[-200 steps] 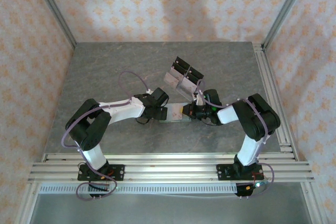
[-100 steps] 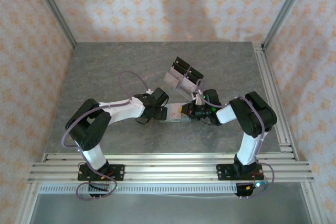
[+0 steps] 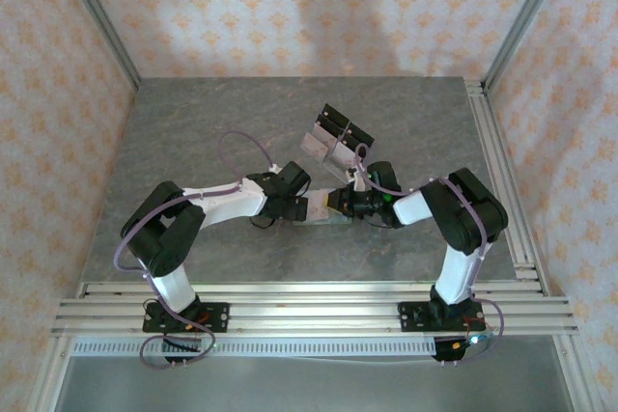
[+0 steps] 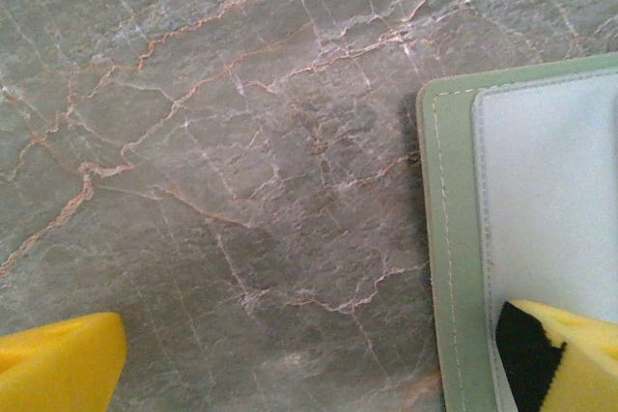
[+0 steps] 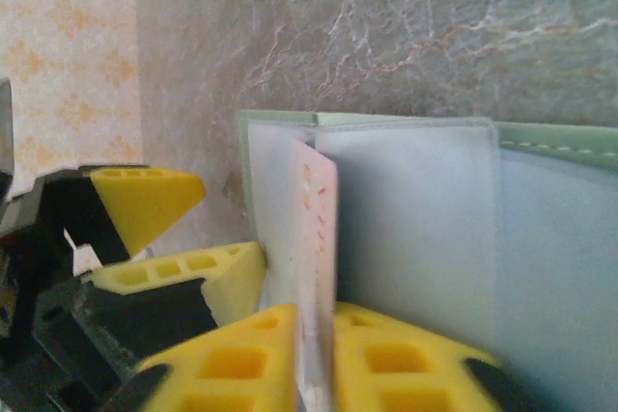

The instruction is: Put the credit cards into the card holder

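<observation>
Well, from the top, the two arms meet in the middle of the grey worktop (image 3: 193, 132). The left claw (image 3: 305, 207) and the right claw (image 3: 337, 202) point at each other. The green holder (image 3: 322, 213) lies flat between them. A clear stand (image 3: 335, 139) with black blocks sits just behind them, apart from the holder. The claws are too small here to tell how they are set.

Next, the left wrist view. The holder lies at the right side, open. Its pale inside faces up, with a green stitched rim around it. The left claw is spread wide. One yellow finger (image 4: 577, 349) rests on the pale inside, and the other hangs over bare worktop. I think it presses there so the holder lies flat and does not slide when a card pushes in.

Last, the right wrist view. The right claw is starting to open around one pink card (image 5: 316, 229), standing on its thin edge. The far end of the card sits at the mouth of a pale pocket in the holder. I cannot tell whether it is inside yet. Thin and straight like this, I think the card can slip into the slot. The left claw is at the left, with one finger touching the holder's edge.

The card has tiny orange marks in rows, too small to read. I see no brand or name on the holder.
</observation>
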Controlling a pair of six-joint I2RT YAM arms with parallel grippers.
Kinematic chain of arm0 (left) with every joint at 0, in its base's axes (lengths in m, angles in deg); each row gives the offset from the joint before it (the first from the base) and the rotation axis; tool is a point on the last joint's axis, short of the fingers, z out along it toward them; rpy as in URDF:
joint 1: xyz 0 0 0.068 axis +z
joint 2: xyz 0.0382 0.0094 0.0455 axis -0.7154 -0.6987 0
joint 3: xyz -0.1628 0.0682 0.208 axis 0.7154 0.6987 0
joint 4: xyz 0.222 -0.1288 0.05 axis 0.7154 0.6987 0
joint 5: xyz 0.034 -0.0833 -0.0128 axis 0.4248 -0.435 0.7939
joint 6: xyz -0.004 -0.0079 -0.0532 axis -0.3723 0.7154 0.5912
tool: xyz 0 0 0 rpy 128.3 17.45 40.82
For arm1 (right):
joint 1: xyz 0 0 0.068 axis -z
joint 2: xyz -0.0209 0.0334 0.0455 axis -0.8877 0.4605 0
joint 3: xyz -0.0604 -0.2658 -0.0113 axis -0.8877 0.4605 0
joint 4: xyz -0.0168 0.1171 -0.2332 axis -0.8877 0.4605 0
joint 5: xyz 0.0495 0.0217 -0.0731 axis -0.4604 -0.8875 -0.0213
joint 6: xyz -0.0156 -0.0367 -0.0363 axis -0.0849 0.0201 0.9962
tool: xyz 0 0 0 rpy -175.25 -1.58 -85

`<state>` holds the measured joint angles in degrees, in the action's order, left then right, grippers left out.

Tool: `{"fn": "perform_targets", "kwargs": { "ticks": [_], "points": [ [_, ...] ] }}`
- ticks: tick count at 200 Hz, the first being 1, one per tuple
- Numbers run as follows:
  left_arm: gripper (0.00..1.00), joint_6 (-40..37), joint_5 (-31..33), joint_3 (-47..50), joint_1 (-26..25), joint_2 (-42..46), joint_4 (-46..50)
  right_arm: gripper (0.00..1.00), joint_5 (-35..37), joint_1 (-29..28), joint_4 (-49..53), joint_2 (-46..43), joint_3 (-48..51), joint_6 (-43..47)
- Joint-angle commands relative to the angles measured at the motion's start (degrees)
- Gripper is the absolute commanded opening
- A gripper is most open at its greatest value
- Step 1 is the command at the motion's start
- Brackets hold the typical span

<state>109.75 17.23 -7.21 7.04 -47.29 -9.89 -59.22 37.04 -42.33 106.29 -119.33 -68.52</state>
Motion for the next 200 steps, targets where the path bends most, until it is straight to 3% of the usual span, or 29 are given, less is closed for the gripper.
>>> {"fn": "perform_targets", "kwargs": {
  "ticks": [1,30,74,104,142,200],
  "points": [
    [0.99,-0.13,2.13,1.1,-0.23,-0.42,1.51,0.32,3.75,-0.43,10.41,-3.18,-0.55,2.89],
    [0.99,0.02,2.33,1.2,-0.23,0.17,1.15,0.42,7.69,-0.4,24.27,-11.07,-4.02,7.71],
    [0.99,0.2,2.35,0.99,-0.17,1.74,0.87,0.42,14.95,-0.66,42.95,-16.81,-10.31,13.96],
    [1.0,0.38,2.82,0.72,0.07,3.82,1.04,0.27,21.25,-3.07,53.05,-15.59,-15.71,17.06],
    [1.0,0.16,2.98,0.94,1.48,4.73,0.7,0.1,27.04,-6.22,56.97,-11.92,-20.19,17.34],
    [1.0,1.55,4.86,3.54,4.12,5.0,2.06,0.01,32.36,-7.7,59.77,-6.83,-23.6,17.49]
  ]
}}
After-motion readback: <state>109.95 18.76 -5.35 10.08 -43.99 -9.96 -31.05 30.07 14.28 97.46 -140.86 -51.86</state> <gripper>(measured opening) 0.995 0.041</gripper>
